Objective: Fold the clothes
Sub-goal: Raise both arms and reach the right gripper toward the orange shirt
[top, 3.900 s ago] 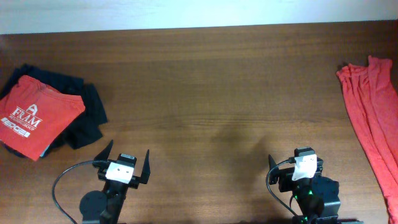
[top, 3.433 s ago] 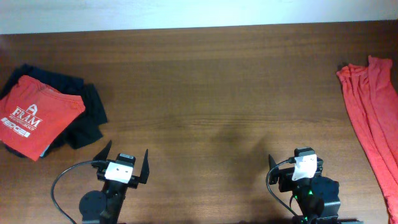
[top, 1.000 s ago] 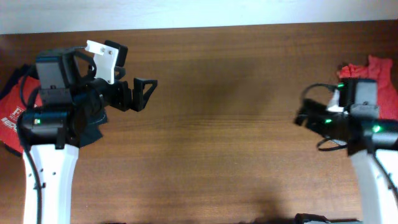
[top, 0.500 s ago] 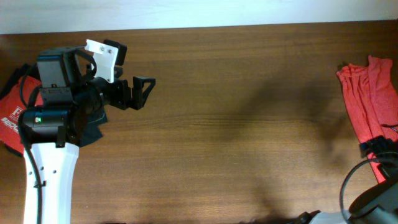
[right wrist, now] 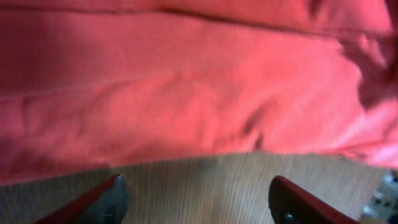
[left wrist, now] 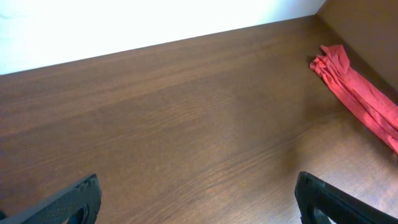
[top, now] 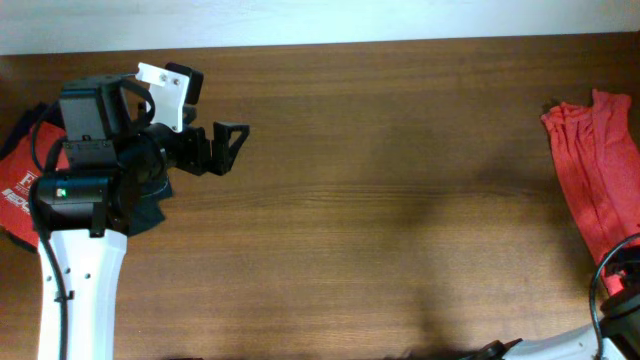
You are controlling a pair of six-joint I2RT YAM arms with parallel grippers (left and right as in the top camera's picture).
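The clothes (top: 592,165), one orange-red T-shirt, lie bunched in a long rumpled strip at the table's (top: 380,210) right end. The strip runs from near the table's far edge toward its near edge and is partly cut off by the frame there. The right gripper (right wrist: 198,190) is down low over the table's right end, at the near part of the shirt. In the wrist view its two dark fingertips (right wrist: 107,198) stand apart with bare wood between them, and the edge of the red cloth lies just beyond them, filling the upper part of that view. The claw is released and grasps nothing; whether its tips touch the table I cannot tell. From overhead only a bit of the right arm (top: 622,282) shows at the table's near right corner, just beside the cloth. The left gripper (left wrist: 196,190) hangs raised above the table's left part, pointing across toward its right end, jaws spread wide and empty over bare wood. Under the left arm (top: 85,190), at the table's left end, lie a folded red shirt (top: 15,165) with white print and a dark garment (top: 152,205), both partly hidden
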